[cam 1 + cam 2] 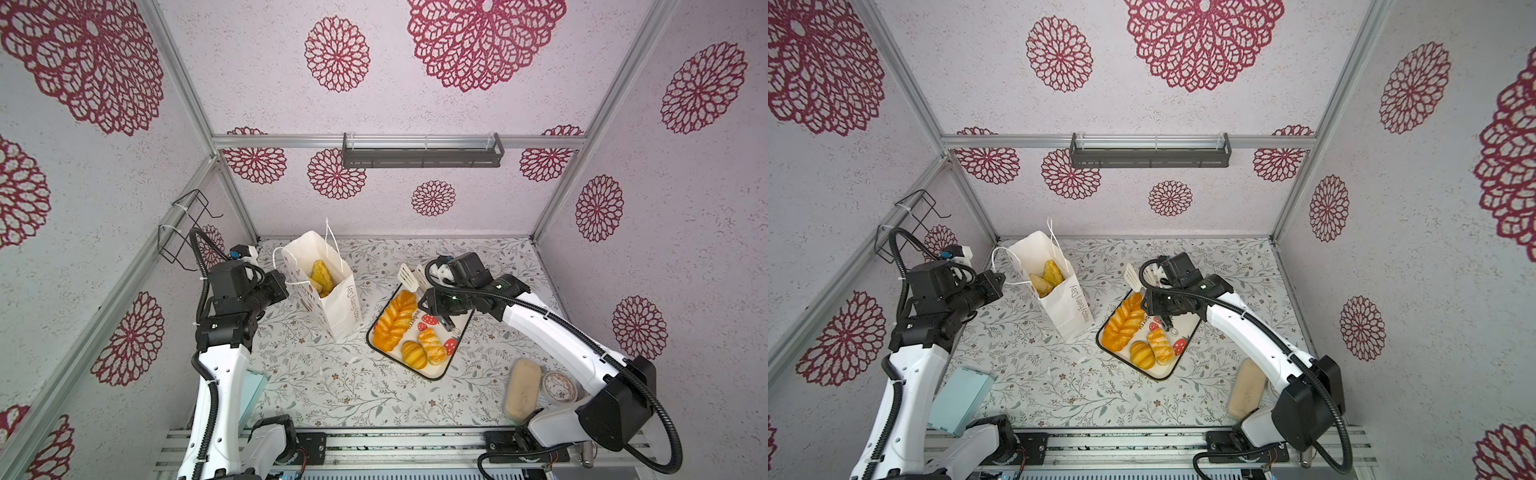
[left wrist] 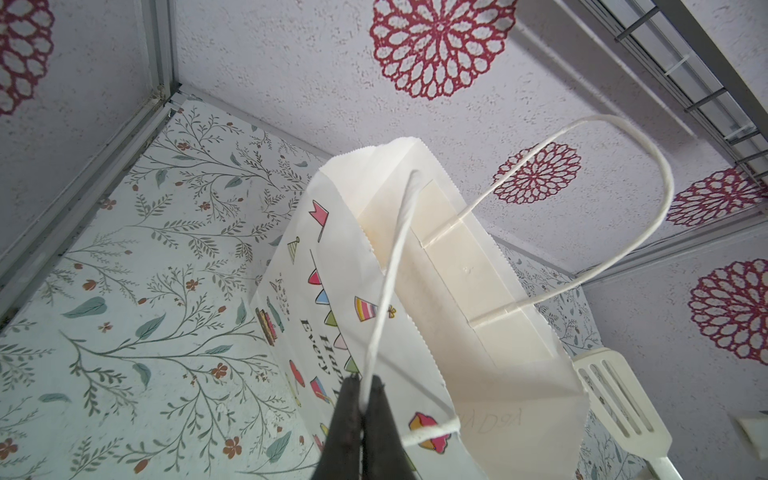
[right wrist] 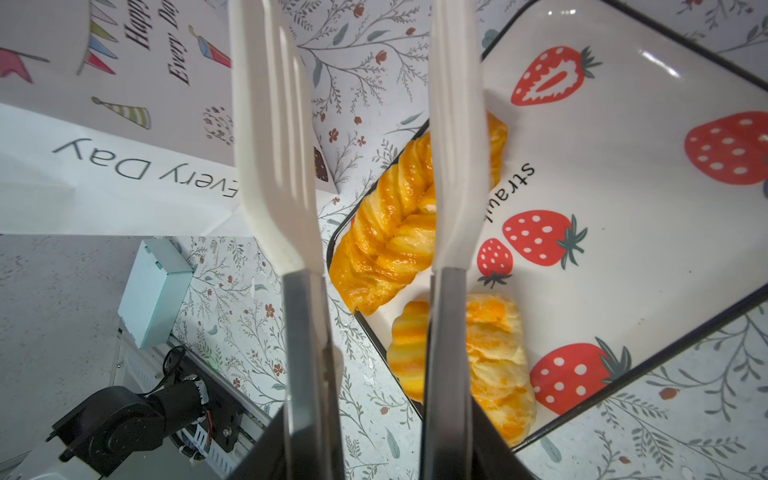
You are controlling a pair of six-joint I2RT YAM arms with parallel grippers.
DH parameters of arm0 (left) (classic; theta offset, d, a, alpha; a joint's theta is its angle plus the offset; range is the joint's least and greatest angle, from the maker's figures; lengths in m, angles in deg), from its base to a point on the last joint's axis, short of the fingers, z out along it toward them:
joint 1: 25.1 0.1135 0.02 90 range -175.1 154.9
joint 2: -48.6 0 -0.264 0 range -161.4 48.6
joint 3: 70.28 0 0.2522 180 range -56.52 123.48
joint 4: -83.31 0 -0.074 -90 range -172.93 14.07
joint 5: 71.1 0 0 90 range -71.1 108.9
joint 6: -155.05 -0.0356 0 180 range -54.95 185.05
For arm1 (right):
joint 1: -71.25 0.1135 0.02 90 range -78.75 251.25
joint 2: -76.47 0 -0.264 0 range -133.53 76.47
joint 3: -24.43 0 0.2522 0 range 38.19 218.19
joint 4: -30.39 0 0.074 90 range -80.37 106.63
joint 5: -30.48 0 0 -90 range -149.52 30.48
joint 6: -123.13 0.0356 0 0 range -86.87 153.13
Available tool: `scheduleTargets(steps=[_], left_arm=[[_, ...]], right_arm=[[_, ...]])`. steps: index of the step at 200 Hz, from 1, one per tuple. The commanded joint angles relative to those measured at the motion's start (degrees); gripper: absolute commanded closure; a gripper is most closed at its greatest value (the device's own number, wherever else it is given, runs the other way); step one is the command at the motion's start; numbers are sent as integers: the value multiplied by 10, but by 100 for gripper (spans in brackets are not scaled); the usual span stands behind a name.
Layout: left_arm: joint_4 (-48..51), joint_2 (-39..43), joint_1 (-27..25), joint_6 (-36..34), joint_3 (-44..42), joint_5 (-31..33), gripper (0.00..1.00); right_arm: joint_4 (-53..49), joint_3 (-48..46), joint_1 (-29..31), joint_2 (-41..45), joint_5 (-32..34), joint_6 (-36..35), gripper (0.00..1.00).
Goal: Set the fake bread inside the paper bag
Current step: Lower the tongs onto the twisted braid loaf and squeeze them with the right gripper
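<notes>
**Tongs spread over the tray, bag mouth held by its handle**

White tongs (image 3: 274, 174) are closest in the right wrist view. The two slotted blades stand spread, with nothing pinched between them. The right gripper (image 3: 380, 453) clamps the tongs' grey metal arms from outside. In both top views the blades sit by the far corner of the strawberry-print tray (image 1: 434, 376), next to the far end of the braided loaf (image 1: 395, 320). Cannot tell whether a blade touches the loaf.

Fake bread on the tray:
- The braided loaf lies along the tray's left edge.
- A ridged roll (image 1: 414, 354) and a flaky pastry (image 1: 432, 347) lie side by side toward the near corner, touching each other.

Fake bread already in the paper bag (image 1: 338, 307): golden pieces (image 1: 322, 274) show through the open mouth, at least two of them.

The bag stands upright at the back left of the floral tabletop (image 1: 332, 386), just left of the tray, with its "Happy Every Day" side facing the tray.

The left gripper (image 2: 362, 415) is pressed together on the near cord handle (image 2: 395, 257), which runs taut from the bag's rim. The far handle loops free.

A pale beige block (image 1: 523, 388) and a round patterned dish (image 1: 559, 386) lie at the near right by the right arm's base. A pale teal box (image 1: 961, 399) lies at the near left beside the left arm.
</notes>
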Motion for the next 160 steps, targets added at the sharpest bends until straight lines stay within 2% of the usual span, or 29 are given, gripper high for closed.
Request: scheduleTargets(steps=[1,72,160], left_arm=[[-12,-2,3,2,-3,-4,100],[-11,-2,4,1,-3,-5,100],[-10,-4,3,1,-3,-6,100]], right_arm=[[32,-18,-11,18,-21,26,51],[61,-77,-22,2,-42,36,45],[92,-104,-37,-37,-58,30,43]])
